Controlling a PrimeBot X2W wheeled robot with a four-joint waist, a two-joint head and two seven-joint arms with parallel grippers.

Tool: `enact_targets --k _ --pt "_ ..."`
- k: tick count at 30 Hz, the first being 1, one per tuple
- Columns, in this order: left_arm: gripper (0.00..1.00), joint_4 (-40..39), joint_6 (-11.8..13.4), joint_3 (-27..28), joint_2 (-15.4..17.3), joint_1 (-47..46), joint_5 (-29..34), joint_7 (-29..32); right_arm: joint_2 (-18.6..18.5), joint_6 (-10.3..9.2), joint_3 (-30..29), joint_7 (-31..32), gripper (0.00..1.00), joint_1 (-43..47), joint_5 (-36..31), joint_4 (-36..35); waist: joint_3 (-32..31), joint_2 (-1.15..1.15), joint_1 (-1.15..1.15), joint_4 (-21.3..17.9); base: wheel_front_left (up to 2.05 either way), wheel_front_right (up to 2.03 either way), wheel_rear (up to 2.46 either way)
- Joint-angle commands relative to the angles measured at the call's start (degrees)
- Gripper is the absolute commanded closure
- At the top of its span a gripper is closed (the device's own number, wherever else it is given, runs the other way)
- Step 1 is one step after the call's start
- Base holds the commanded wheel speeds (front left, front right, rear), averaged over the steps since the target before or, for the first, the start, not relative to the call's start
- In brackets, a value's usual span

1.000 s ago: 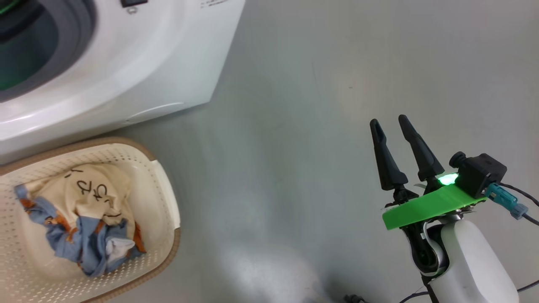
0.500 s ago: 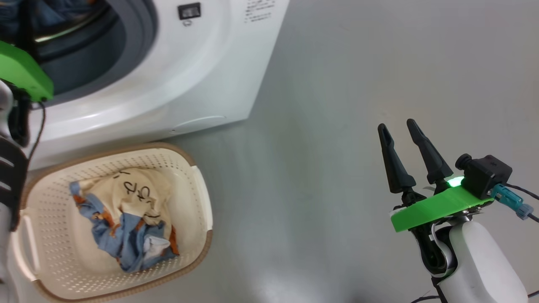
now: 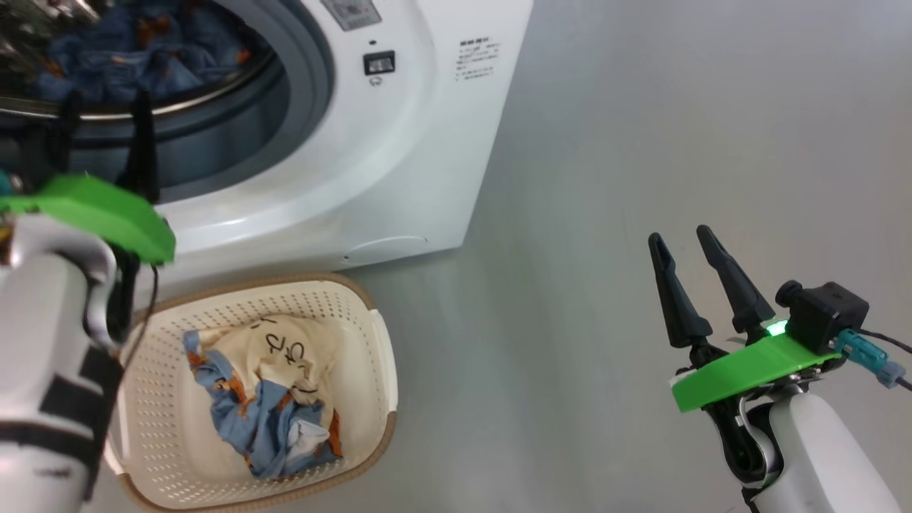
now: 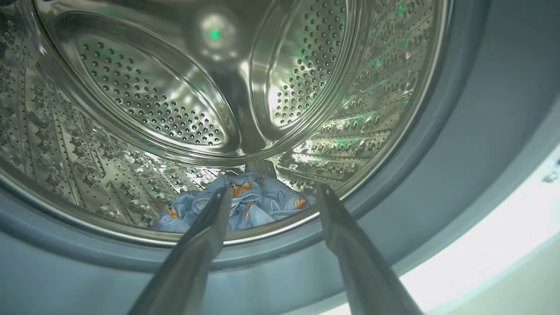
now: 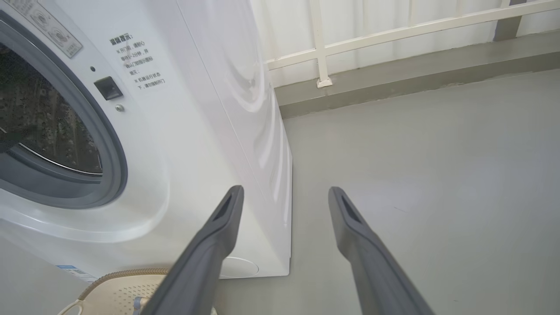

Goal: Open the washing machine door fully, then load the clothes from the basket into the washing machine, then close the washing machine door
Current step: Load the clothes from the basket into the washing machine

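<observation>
Left tool (image 4: 274, 190) spread wide, empty, at the washing machine (image 3: 399, 142) mouth; a blue garment (image 4: 258, 210) lies in its drum (image 4: 153, 109). More clothes (image 3: 263, 399) in the basket (image 3: 377, 356) just in front of the machine. Right tool (image 3: 679, 235) fully spread, empty, well right of the machine.

The head view looks steeply down on the washing machine (image 3: 399, 164) front, the basket (image 3: 377, 356) and the floor (image 3: 605, 178). The left wrist view sits close at the drum (image 4: 175, 109) mouth, facing inward. The right wrist view looks from low and farther off at the machine's front corner, sharing the basket rim with the head view.
</observation>
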Motion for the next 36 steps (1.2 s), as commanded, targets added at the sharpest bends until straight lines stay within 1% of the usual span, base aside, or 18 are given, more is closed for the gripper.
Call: enact_targets --k 1,10,11,14,19,28,33,36 --pt "0.0 -2.7 0.6 2.3 2.1 2.1 0.9 -0.4 -0.6 0.48 0.8 -0.4 0.0 1.2 -0.3 -1.2 -1.9 0.0 0.0 1.3 0.0 0.0 0.0" --pt "0.0 -14.1 2.2 9.0 1.0 16.1 3.2 -0.4 -1.3 0.48 0.5 -0.4 0.0 2.0 -0.4 -1.3 -4.4 0.0 0.0 2.8 0.0 0.0 0.0" --pt "0.0 -14.1 2.2 9.0 1.0 16.1 3.2 -0.4 -1.3 0.48 0.5 -0.4 0.0 2.0 -0.4 -1.3 -4.4 0.0 0.0 2.8 0.0 0.0 0.0" --pt "0.0 -17.8 2.5 11.4 0.6 20.7 3.6 -0.4 -1.5 0.48 0.3 -0.4 0.0 2.1 -0.4 -1.3 -4.8 0.0 0.0 3.2 0.0 0.0 0.0" --pt "0.0 -22.9 2.7 14.5 -0.9 26.9 4.5 -0.4 -1.7 0.48 0.0 -0.4 0.0 2.4 -0.5 -1.5 -5.2 0.0 0.0 4.0 0.0 0.0 0.0" --pt "0.0 -31.2 2.4 19.5 -4.8 35.0 8.8 -0.4 -1.9 0.48 -0.5 -0.4 0.0 3.1 -0.8 -2.3 -6.4 0.0 0.0 4.7 0.0 0.0 0.0" --pt "0.0 -32.8 1.3 21.3 -7.4 39.0 10.6 -0.4 -2.0 0.48 -0.7 -0.4 0.0 4.4 -0.8 -1.8 -9.0 0.0 0.0 5.1 0.0 0.0 0.0" --pt "0.0 -33.1 0.7 21.9 -8.4 40.4 11.3 -0.4 -2.2 0.48 -0.8 -0.4 0.0 5.2 -0.7 -1.6 -10.5 0.0 0.0 5.4 0.0 0.0 0.0"
